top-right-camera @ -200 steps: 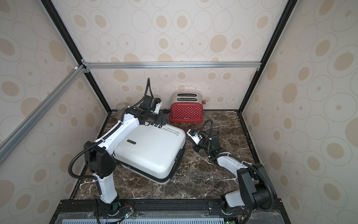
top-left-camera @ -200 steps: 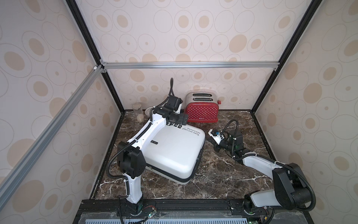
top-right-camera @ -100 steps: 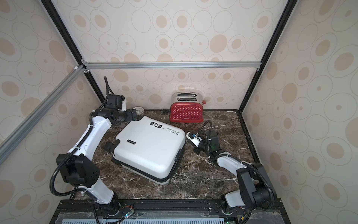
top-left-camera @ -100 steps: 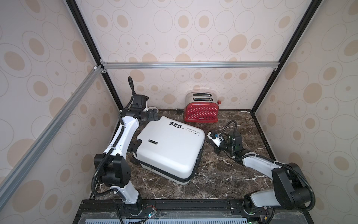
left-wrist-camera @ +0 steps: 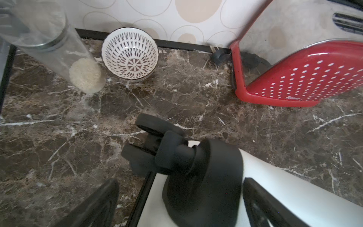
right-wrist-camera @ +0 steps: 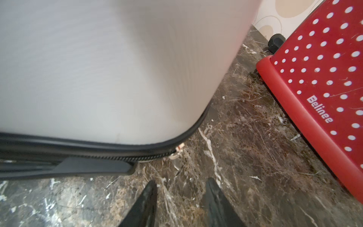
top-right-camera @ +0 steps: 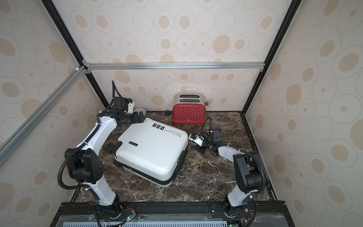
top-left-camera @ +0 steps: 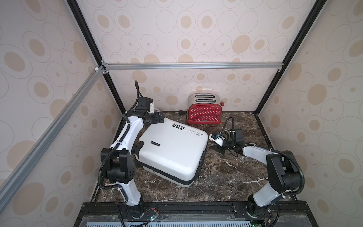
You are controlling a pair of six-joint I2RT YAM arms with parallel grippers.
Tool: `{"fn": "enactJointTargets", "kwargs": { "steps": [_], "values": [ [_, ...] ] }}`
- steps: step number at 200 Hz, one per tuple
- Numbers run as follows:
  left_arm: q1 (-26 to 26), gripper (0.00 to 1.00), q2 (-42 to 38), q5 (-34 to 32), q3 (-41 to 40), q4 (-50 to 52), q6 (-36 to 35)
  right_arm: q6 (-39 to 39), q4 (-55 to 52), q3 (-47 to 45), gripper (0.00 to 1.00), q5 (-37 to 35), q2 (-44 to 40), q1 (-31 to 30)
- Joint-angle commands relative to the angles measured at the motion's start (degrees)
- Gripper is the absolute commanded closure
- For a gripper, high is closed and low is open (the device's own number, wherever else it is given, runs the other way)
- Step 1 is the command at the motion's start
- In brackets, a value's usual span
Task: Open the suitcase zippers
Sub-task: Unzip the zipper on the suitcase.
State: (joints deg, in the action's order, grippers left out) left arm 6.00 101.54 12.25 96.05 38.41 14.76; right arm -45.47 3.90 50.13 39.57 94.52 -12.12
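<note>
Suitcase (top-left-camera: 172, 151) sits closed a little left of the counter's (top-left-camera: 225, 176) middle, zippers (right-wrist-camera: 141, 156) apparently not yet opened. Your right gripper (right-wrist-camera: 181, 181) gapes empty near a pull tab (right-wrist-camera: 175, 154); left gripper (top-left-camera: 159, 118) spread wide, empty.

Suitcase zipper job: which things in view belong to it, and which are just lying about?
Belong to the job:
white suitcase
black zipper band
silver pull tab
right gripper, open, facing that tab
left gripper, open, by a suitcase wheel

Just lying about:
red polka-dot toaster
patterned bowl
clear jar of white grains
</note>
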Motion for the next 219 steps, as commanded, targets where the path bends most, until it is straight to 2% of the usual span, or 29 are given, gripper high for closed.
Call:
{"fn": "enactJointTargets", "kwargs": {
  "steps": [1, 57, 86, 114, 177, 199, 219],
  "values": [
    [-0.1, 0.02, 1.0, 2.7, 0.5, 1.2, -1.2, -4.2, -2.0, 2.8, 0.56, 3.6, 1.9, 0.0],
    [-0.1, 0.02, 1.0, 3.4, 0.2, 1.1, -0.9, -9.4, -6.2, 6.1, 0.61, 10.8, 5.0, 0.0],
    [0.0, 0.02, 0.9, 4.7, -0.4, 0.7, -1.0, -9.6, -6.0, 6.9, 0.63, 10.2, 5.8, -0.1],
    [-0.1, 0.02, 1.3, 7.0, -1.1, 0.3, -1.1, -9.1, -5.5, 7.9, 0.72, 9.3, 7.0, -0.1],
    [-0.1, 0.02, 1.4, 8.3, -1.7, 0.0, -1.8, -9.5, -7.6, 11.1, 0.69, 9.5, 9.4, -0.1],
    [0.0, 0.02, 1.6, 8.4, -1.9, -0.2, -2.2, -10.4, -9.2, 12.2, 0.77, 9.6, 10.0, -0.1],
    [-0.1, 0.02, 2.2, 9.5, -2.0, -0.1, -2.8, -9.9, -8.0, 12.1, 0.88, 8.6, 10.1, -0.1]
  ]
}}
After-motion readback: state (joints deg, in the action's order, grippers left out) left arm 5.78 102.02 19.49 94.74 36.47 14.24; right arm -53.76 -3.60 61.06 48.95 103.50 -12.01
